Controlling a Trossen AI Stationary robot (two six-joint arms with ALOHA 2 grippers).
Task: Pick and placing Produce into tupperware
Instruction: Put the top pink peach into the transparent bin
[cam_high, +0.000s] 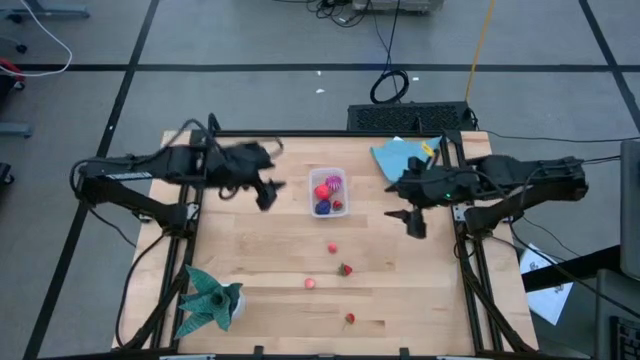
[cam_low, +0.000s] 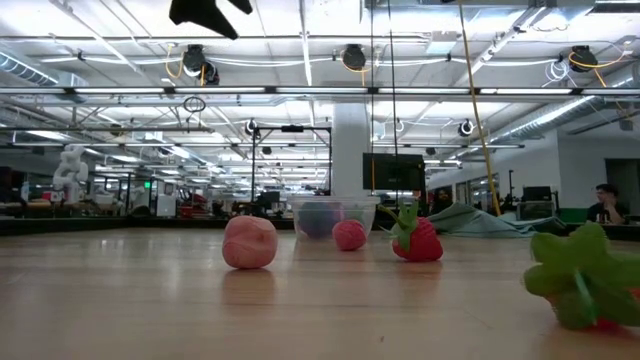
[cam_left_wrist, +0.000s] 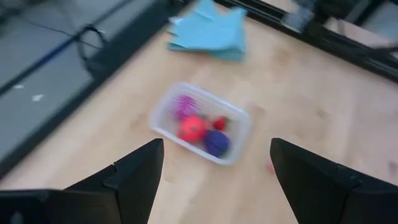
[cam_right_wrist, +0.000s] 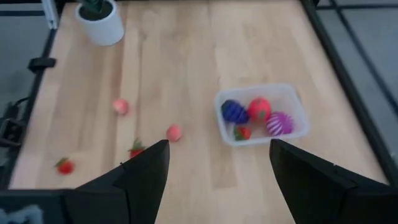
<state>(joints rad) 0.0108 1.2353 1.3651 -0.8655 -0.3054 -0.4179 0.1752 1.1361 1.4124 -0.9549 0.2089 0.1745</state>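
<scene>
Four round toy fruits (cam_high: 328, 191) | clear rounded tub (cam_high: 328, 176) | both fingers apart, empty

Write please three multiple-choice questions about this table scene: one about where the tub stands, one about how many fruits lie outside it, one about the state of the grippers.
1. Where is the tupperware?
A. between the two grippers
B. on the light blue cloth
C. at the table's near edge

2. How many toy fruits lie on the table outside the tub?
A. one
B. four
C. seven

3. How are the left gripper and right gripper?
A. both shut on fruit
B. both open and empty
C. left shut, right open

Answers: 1 A, the high view shows it between the arms. 2 B, four small fruits lie on bare wood. 3 B, each wrist view shows spread fingers holding nothing.
</scene>
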